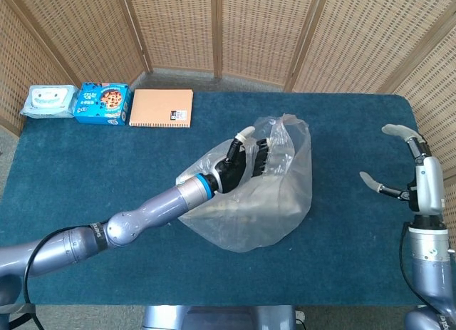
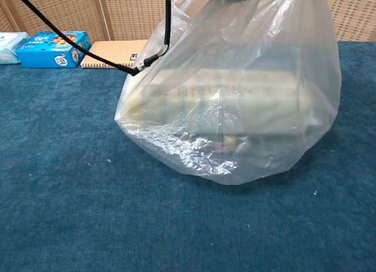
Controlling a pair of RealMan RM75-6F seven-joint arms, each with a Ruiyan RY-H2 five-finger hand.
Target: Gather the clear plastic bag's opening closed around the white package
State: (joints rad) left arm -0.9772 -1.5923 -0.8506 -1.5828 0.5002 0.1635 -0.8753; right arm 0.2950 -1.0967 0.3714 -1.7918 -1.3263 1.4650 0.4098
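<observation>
From the head view, the left hand (image 1: 244,157) grips the top of the clear plastic bag (image 1: 281,202) in the middle of the blue table (image 1: 85,173). Far right, the right hand (image 1: 402,166) is empty, fingers spread.

From the chest view, the white package (image 2: 235,104) lies inside the bag.

Silver-grey arms are showing rounded joints; the left hand (image 1: 242,157) is black with pale fingertips and a blue wrist ring; the right hand (image 1: 410,174) is silver.
</observation>
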